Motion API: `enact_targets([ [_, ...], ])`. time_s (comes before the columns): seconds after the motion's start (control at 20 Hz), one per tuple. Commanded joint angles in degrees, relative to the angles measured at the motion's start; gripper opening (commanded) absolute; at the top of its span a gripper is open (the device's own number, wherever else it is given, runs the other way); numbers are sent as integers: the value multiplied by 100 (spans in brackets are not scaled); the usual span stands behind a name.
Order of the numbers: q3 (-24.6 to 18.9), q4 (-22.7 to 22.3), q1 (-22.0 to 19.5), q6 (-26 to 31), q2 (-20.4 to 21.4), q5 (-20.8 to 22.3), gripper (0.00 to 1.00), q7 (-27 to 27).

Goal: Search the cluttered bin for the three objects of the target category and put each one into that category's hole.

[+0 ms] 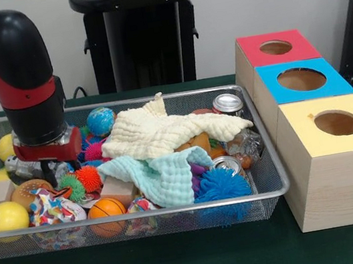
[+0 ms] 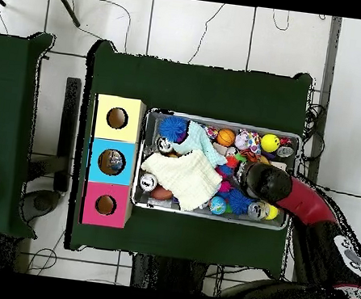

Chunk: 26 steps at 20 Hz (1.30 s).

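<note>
Green cloth covers the table, and the gripper [image 1: 49,172] is down among the toys at the end of the bin [image 1: 176,209] farthest from the boxes; whether its jaws are apart or together, I cannot tell. Best to lift straight up, clear of the cloths. That bin is shallow silver mesh, round-rimmed, beside the three boxes.

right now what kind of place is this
Most likely a robotics lab test station: a green-covered table on a tiled floor, a wire-mesh bin of jumbled toys, and three wooden sorting boxes with holes.
</note>
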State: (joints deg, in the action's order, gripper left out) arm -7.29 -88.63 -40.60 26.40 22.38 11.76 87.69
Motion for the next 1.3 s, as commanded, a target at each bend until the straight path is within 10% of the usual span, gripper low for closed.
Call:
enact_targets([
  [0.05,23,-41,104,340,-524,-208,0,880],
  [1.3,358,-648,538,625,-20,-1053,0,1110],
])
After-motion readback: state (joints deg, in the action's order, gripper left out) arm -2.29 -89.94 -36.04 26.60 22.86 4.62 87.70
